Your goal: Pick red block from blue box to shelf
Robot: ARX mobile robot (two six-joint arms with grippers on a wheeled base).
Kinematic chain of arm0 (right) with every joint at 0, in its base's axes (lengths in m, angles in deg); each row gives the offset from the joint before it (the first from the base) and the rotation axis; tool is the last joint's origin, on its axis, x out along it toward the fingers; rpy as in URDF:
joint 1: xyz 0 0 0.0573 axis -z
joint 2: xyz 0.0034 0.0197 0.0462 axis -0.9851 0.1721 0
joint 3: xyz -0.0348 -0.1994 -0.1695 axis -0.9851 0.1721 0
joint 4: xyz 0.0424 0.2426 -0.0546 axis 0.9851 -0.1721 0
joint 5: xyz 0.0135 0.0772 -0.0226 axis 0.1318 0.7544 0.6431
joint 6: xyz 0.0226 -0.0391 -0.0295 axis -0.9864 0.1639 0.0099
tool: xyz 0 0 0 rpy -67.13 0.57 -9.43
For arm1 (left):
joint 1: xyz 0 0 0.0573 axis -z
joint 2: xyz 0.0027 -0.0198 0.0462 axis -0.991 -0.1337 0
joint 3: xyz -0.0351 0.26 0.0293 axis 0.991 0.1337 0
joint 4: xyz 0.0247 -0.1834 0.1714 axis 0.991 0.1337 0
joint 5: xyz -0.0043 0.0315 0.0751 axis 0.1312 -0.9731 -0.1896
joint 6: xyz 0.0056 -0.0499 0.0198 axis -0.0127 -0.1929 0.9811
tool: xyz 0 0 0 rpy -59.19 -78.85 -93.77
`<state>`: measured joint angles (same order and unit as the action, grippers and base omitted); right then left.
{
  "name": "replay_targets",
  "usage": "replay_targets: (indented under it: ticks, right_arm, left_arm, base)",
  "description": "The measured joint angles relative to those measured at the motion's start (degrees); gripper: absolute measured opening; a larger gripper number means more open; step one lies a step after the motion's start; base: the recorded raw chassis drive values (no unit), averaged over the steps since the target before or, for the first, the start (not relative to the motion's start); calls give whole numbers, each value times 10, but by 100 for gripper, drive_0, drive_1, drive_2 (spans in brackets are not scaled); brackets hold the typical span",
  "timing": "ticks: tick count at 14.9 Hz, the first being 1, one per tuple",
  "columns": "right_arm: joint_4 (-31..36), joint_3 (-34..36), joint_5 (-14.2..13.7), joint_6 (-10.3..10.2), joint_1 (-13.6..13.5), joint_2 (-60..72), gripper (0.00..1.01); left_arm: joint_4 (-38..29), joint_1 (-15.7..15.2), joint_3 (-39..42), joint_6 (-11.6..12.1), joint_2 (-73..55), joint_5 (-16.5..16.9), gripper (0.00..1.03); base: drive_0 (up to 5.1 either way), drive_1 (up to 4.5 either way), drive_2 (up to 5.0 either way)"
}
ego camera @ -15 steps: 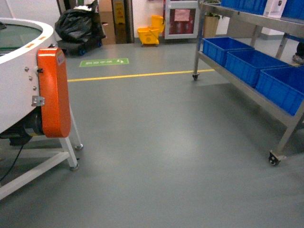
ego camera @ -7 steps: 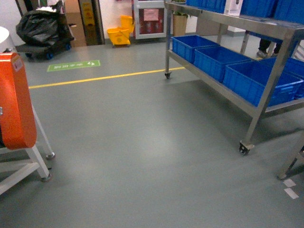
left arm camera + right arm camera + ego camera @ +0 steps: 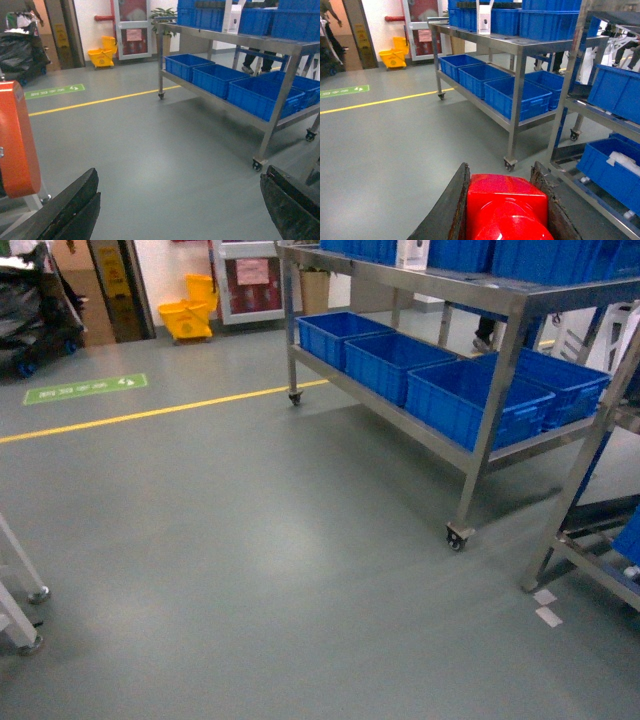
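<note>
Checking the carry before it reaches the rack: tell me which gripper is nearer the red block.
Right. The right gripper is shut on the red block, a finger on each side. The left gripper is open with only bare floor between its fingers; no block there.

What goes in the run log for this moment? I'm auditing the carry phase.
phase: carry | right gripper: shut on red block | left gripper: open, empty | shelf: ahead right

red block (image 3: 506, 207): lower part cut by frame edge | shelf (image 3: 470, 290): top cropped
</note>
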<state>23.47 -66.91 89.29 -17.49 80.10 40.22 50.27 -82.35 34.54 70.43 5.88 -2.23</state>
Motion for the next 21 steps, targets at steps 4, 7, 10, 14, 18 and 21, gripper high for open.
replay_targets:
  ticks: [4,7,10,14,18,21]
  right_arm:
    - [0,0,0,0,0,0,29]
    - [0,0,0,0,0,0,29]
    - [0,0,0,0,0,0,29]
    - [0,0,0,0,0,0,29]
    - [0,0,0,0,0,0,29]
    - [0,0,0,0,0,0,29]
  left_arm:
    - [0,0,0,0,0,0,98]
    - [0,0,0,0,0,0,98]
    - [0,0,0,0,0,0,98]
    - [0,0,0,0,0,0,98]
    - [0,0,0,0,0,0,98]
    - [0,0,0,0,0,0,98]
  base:
    - [-143,-143,-143]
    - [-150,-150,-150]
    - [-157,-157,-157]
    - [-157,-157,-157]
    - [-142,-142,-142]
    - [-138,-138,-138]
